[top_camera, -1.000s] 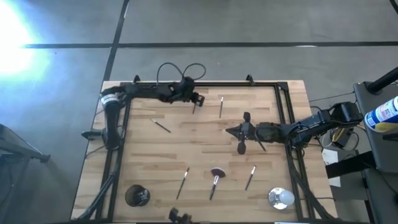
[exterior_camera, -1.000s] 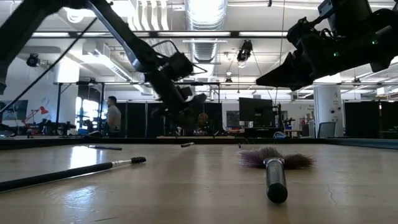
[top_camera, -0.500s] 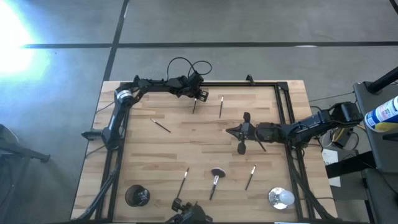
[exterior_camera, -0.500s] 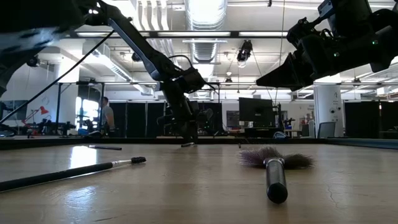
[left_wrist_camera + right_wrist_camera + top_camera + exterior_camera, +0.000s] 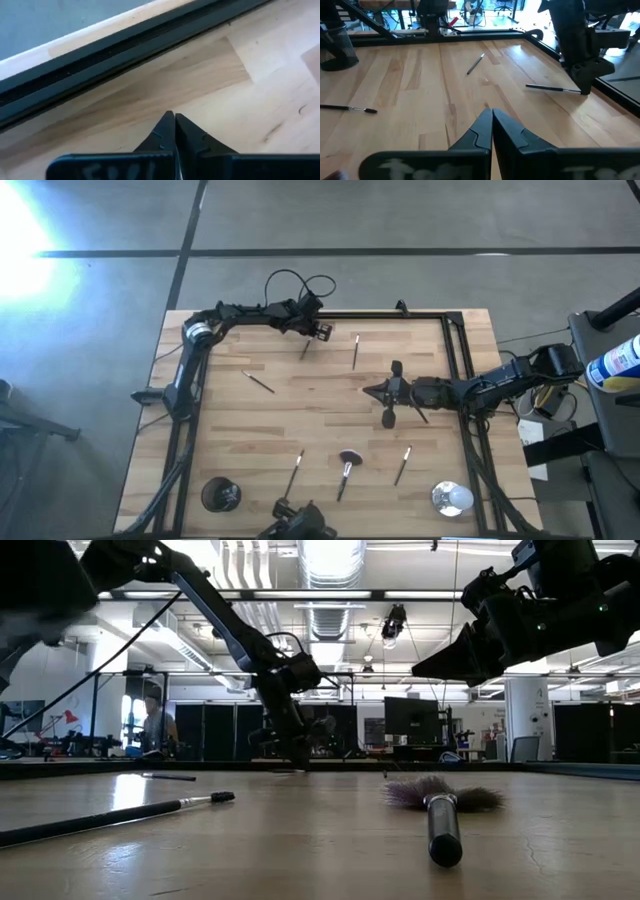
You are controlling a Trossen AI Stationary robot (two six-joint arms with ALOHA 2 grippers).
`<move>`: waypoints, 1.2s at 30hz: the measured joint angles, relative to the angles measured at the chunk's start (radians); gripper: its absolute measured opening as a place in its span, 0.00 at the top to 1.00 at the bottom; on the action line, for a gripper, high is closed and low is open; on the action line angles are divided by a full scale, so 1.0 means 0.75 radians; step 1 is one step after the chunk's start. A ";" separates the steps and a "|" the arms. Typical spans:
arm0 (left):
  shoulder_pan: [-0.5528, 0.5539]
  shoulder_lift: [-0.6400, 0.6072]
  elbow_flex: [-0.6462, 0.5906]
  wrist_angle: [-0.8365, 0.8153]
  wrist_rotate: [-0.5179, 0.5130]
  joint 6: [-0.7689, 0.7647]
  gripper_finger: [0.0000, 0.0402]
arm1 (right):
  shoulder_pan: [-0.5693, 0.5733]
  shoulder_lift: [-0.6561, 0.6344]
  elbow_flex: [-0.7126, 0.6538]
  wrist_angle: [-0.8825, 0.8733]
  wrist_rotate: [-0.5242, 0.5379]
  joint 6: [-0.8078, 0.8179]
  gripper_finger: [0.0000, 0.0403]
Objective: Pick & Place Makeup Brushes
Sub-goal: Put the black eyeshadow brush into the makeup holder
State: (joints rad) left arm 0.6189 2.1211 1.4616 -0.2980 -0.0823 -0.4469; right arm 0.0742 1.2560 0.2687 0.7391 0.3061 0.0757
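Several makeup brushes lie flat on the wooden table (image 5: 420,340). My left gripper (image 5: 311,340) reaches to the far edge and stands shut, tips down at the table (image 5: 297,764), on one thin dark brush (image 5: 305,351). Another brush (image 5: 355,351) lies just right of it. My right gripper (image 5: 367,391) hangs shut above the table's middle right, touching nothing. Near the front lie a fluffy-headed brush (image 5: 346,470) and two thin ones (image 5: 295,475) (image 5: 403,465). One more (image 5: 260,381) lies left of centre. My left gripper comes slanting down from above and is shut at the far end of the thin brush (image 5: 576,90). The brush lies flat on the table, its other end (image 5: 530,86) pointing toward the near side. In the left wrist view the fingers (image 5: 165,132) hide the place of contact.
A black mesh cup (image 5: 220,495) stands at the near left corner and a round shiny silver object (image 5: 450,498) at the near right. A black frame rail (image 5: 380,315) runs along the far edge, close behind my left gripper. Cables (image 5: 300,285) loop beyond it.
My left gripper has sunk toward the table by the far edge, tipping steeper, and has shut at the thin brush's end. The brush still lies on the table. My right gripper has kept still.
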 joint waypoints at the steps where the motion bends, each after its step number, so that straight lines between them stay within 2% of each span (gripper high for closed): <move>1: 0.000 -0.008 0.000 -0.018 0.003 0.015 1.00 | 0.000 0.000 0.000 0.000 0.000 -0.001 0.98; 6: -0.045 -0.102 -0.022 -0.107 -0.012 0.071 1.00 | 0.000 0.000 0.000 -0.001 0.000 -0.001 0.98; 11: -0.165 -0.346 -0.143 -0.079 -0.113 0.106 1.00 | 0.000 0.000 0.000 -0.001 0.000 -0.006 0.98; 16: -0.390 -0.685 -0.456 0.140 -0.215 0.112 1.00 | 0.000 0.000 0.000 0.000 0.000 -0.007 0.98; 20: -0.647 -0.993 -0.756 0.375 -0.335 0.092 1.00 | 0.000 0.000 0.000 0.002 0.001 -0.001 0.98; 23: -0.899 -1.201 -0.926 0.450 -0.534 0.043 1.00 | 0.000 0.000 -0.001 0.011 0.001 0.001 0.98; 28: -1.392 -1.438 -1.076 0.451 -0.972 0.024 1.00 | 0.000 0.000 -0.001 0.040 0.001 0.026 0.98; 33: -1.830 -1.529 -1.102 0.423 -1.351 0.022 1.00 | 0.001 0.000 -0.001 0.076 0.001 0.041 0.98; 36: -2.007 -1.519 -1.095 0.412 -1.470 0.022 1.00 | 0.000 0.000 0.001 0.078 0.002 0.071 0.98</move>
State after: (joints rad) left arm -0.8863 0.9816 0.6400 0.0113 -1.1849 -0.4305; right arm 0.0744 1.2560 0.2699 0.7975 0.3073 0.1286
